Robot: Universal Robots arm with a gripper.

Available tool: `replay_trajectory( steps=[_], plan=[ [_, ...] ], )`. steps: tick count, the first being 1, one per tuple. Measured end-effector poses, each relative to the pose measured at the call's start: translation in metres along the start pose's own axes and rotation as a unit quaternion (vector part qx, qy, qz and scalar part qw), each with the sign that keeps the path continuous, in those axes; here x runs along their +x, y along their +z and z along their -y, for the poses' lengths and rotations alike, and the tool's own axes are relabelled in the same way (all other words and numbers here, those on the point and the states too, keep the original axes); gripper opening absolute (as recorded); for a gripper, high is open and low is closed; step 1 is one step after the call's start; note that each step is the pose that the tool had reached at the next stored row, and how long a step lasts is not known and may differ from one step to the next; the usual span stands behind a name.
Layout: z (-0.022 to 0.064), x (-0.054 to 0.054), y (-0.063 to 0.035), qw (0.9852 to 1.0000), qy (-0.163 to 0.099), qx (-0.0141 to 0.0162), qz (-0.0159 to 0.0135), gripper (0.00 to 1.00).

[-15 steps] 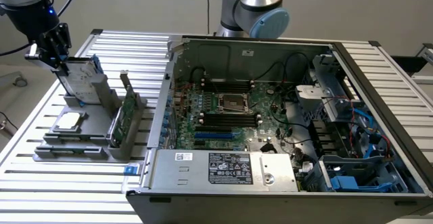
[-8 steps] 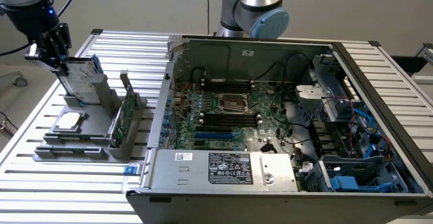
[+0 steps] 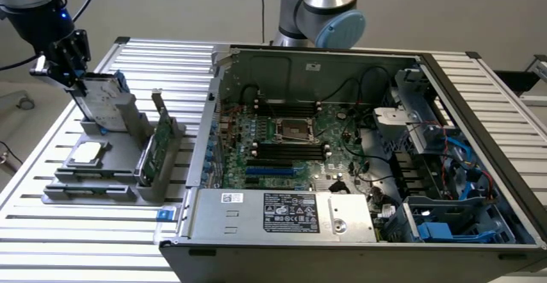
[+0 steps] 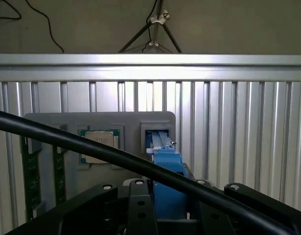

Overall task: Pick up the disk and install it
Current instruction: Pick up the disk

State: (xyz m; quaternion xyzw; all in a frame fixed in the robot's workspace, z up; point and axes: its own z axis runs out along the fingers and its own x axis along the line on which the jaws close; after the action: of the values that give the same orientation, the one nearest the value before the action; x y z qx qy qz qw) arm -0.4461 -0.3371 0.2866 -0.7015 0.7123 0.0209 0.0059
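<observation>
Nearest the exterior camera, the power supply (image 3: 278, 212) of the open computer case (image 3: 478, 91) sits at the front edge of the table (image 3: 163, 59), its white and black labels facing up. Behind it in the case lie the motherboard (image 3: 291, 136) and, toward the exterior view's right, a blue drive bay (image 3: 444, 228). A grey holder (image 3: 94, 187) rests on the table beside the case, near the table edge at the exterior view's left. The holder carries a small square silver chip (image 3: 88, 153) lying flat and a green circuit card (image 3: 158, 145) standing on edge. The disk (image 3: 107, 97) stands on edge at the far end of the holder, slightly tilted, its lower end at the holder's slot; whether it is seated there cannot be determined. The tool (image 3: 75, 86) pinches the disk at its upper end. In the wrist view, the tool (image 4: 167, 196) has the blue carrier rail of the disk (image 4: 165, 161) clamped between its fingers, directly above the slot. The chip (image 4: 99, 144) lies just beside that slot on the holder (image 4: 52, 122), and a black cable (image 4: 67, 142) crosses in front of it.
</observation>
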Motion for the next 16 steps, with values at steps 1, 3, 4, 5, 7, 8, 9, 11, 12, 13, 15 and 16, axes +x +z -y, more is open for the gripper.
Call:
replay_trajectory(
  steps=[1,3,4,5,7,8,9,11,12,13,15,16],
  plan=[
    [0.0,0.0,0.0,1.0,0.001,0.0,0.0,0.33],
    [0.0,0.0,-0.0001,1.0,0.001,0.0,0.0,0.33],
    [0.0,0.0,-0.0001,1.0,0.002,0.0,0.0,0.33],
    [0.0,0.0,-0.0001,1.0,0.002,0.0,0.0,0.33],
    [0.0,0.0,-0.0001,1.0,0.002,0.0,0.0,0.33],
    [0.0,0.0,-0.0001,1.0,0.002,0.0,0.0,0.33],
    [0.0,0.0,-0.0001,1.0,0.002,0.0,0.0,0.33],
    [0.0,0.0,-0.0001,1.0,0.002,0.0,0.0,0.33],
    [0.0,0.0,0.0,1.0,0.002,0.0,0.0,0.33],
    [0.0,0.0,0.0,1.0,0.002,0.0,0.0,0.33],
    [0.0,0.0,0.0,1.0,0.002,0.0,0.0,0.33],
    [0.0,0.0,-0.0001,1.0,0.002,0.0,0.0,0.33]
  ],
)
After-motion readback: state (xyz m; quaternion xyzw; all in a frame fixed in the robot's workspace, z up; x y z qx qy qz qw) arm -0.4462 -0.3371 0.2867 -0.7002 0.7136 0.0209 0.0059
